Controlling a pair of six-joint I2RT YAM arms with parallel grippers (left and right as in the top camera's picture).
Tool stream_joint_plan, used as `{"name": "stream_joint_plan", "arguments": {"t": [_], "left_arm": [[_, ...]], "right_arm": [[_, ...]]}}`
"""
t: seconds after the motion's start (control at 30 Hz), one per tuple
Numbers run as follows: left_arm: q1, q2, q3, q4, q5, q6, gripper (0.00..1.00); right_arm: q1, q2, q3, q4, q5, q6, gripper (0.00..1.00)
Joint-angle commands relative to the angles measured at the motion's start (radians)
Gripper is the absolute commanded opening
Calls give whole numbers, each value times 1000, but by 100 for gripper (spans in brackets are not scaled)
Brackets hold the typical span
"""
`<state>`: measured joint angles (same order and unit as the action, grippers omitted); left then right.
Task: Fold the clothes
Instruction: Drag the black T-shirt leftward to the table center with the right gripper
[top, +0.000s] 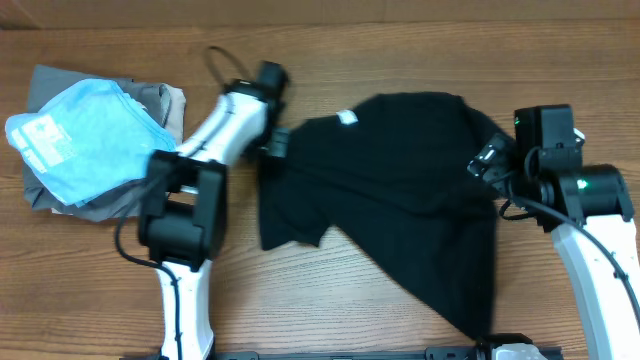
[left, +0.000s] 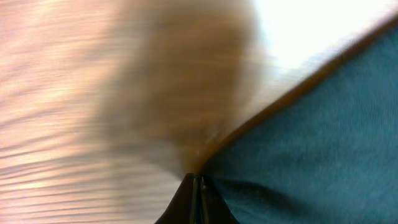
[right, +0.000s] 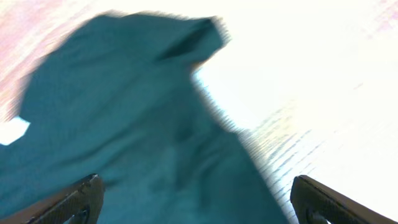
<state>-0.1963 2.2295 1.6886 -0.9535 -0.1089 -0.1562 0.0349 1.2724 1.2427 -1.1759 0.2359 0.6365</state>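
Here, T-shirt (top: 400, 180) edge in left pincer (top: 273, 145)

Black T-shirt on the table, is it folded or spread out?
Spread out, not folded: the T-shirt lies loose across the table, white tag up, one sleeve sticking out; the left fingers are shut on its edge.

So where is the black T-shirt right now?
In the overhead view the black T-shirt lies spread mid-table between the arms, the left gripper shut on its left edge and the open right gripper at its right edge.
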Motion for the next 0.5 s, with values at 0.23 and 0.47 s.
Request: {"name": "stream_joint_plan", "arguments": {"t": [0.23, 0.47], "left_arm": [[125, 16, -1, -8, -2, -69, 4], [122, 16, 0, -9, 14, -50, 4]], "right_arm": [[-113, 235, -141, 109, -69, -68, 100], [-113, 319, -164, 274, -418, -372, 96]]}}
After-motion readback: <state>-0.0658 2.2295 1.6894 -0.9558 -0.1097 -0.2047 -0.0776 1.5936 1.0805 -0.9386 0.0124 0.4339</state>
